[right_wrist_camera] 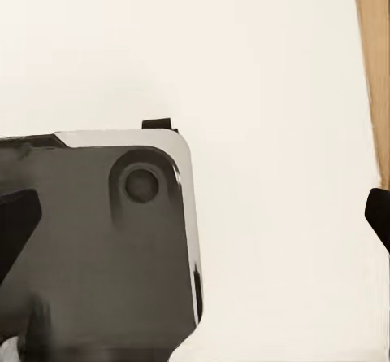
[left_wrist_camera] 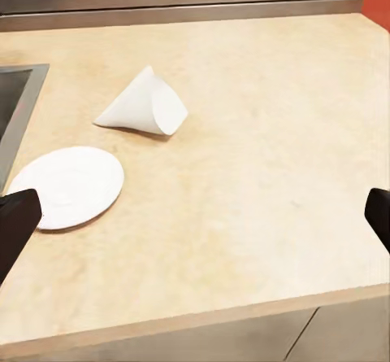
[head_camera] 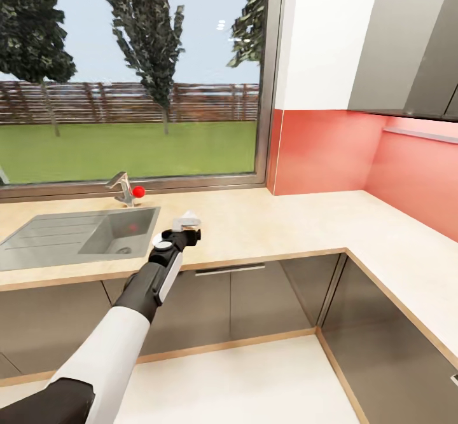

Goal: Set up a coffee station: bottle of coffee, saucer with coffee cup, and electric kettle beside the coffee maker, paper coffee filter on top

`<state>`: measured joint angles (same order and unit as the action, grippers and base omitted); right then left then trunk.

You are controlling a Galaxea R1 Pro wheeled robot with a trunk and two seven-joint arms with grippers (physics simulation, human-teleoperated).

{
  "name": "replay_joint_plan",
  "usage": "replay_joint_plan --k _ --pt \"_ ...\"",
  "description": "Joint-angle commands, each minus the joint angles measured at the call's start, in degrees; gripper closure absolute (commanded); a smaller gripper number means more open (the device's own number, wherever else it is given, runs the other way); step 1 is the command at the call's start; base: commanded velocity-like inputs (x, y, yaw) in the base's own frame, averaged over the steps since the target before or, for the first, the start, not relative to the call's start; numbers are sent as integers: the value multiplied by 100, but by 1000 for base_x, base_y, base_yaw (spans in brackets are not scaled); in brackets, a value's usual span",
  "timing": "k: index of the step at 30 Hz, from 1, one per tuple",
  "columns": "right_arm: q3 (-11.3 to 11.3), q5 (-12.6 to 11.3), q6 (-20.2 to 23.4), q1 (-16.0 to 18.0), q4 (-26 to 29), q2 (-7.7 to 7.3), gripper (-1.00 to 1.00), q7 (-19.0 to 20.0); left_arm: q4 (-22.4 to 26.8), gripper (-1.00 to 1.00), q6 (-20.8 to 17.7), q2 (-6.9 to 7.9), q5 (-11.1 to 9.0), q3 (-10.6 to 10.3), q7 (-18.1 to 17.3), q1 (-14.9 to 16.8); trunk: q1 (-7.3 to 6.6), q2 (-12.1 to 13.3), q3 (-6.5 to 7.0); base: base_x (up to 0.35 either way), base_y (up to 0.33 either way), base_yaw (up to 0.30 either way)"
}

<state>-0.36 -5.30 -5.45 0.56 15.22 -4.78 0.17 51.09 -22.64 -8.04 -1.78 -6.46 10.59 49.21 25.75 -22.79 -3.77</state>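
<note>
- Saucer [left_wrist_camera: 67,186] lies flat on the tabletop [left_wrist_camera: 260,167] just beside the sink [head_camera: 76,236], a paper coffee filter [left_wrist_camera: 145,105] near it.
- Left gripper [left_wrist_camera: 195,215] hovers with jaws spread, empty.
- Judgement: lower over the chosen piece, centre it, then close gently.
- Right jaws [right_wrist_camera: 195,215] spread too.

Matt light wood-look kitchen countertop [head_camera: 280,220], brushed steel sink [head_camera: 76,233], smooth white saucer [left_wrist_camera: 69,185], papery white filter cone [left_wrist_camera: 146,106].

A wide window [head_camera: 133,74] shows grass and trees; a coral-red and white wall [head_camera: 324,150] carries grey upper cabinets [head_camera: 407,42] above a pale floor [head_camera: 254,379].
</note>
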Motion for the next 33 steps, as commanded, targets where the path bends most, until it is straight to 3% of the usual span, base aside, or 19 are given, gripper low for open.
replay_joint_plan --k 1,2,6,9,33 --pt "4 -54 -20 5 -81 -1 -100 3 7 -100 -31 3 -11 -19 42 6 4 -13 -13 36 0 0" --pt "7 28 -19 5 -409 -2 -100 2 6 -100 -36 3 14 -18 59 8 4 -13 -13 224 0 0" --pt "1 319 -17 5 -589 7 -100 4 6 -100 -37 4 26 -11 74 9 4 -13 -13 284 0 0" --pt "-2 390 -12 5 -614 11 -100 8 1 -100 -38 4 33 -16 80 9 4 -13 -13 328 0 0" --pt "-8 423 -18 5 -626 38 -100 -7 -69 -100 -30 45 37 6 143 -8 4 -13 -13 333 0 0"
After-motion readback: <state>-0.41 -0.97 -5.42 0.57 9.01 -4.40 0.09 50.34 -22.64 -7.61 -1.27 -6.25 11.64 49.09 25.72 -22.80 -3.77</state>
